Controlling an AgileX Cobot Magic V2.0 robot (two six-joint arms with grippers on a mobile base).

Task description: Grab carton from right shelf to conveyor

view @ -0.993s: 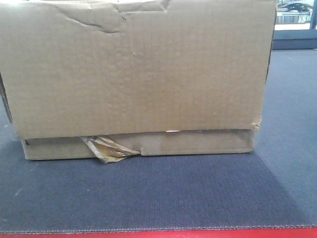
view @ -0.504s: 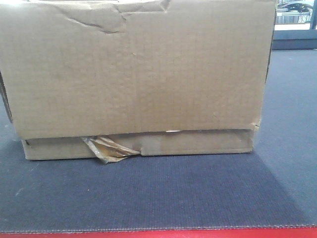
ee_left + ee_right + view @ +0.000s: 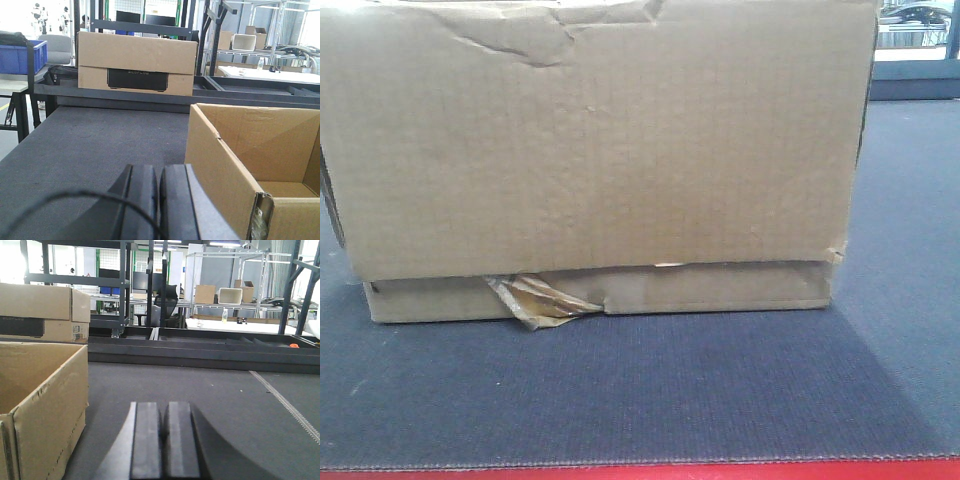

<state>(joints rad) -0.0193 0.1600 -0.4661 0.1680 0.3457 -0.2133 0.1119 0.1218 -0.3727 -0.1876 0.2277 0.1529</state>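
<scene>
The carton (image 3: 600,160), a large brown box with a creased wall and a tangle of yellowish tape (image 3: 535,298) at its lower edge, sits on the dark grey ribbed conveyor (image 3: 650,390) with a red edge strip (image 3: 640,472). Its open top shows in the left wrist view (image 3: 240,150) and the right wrist view (image 3: 40,390). My left gripper (image 3: 159,170) is shut and empty, just left of the carton's wall. My right gripper (image 3: 164,407) is shut and empty, to the right of the carton. The right shelf is out of view.
Another brown box (image 3: 135,62) with a black panel stands at the belt's far side, also in the right wrist view (image 3: 40,310). A blue bin (image 3: 20,55) sits far left. Black frames and racks (image 3: 200,347) run behind the belt.
</scene>
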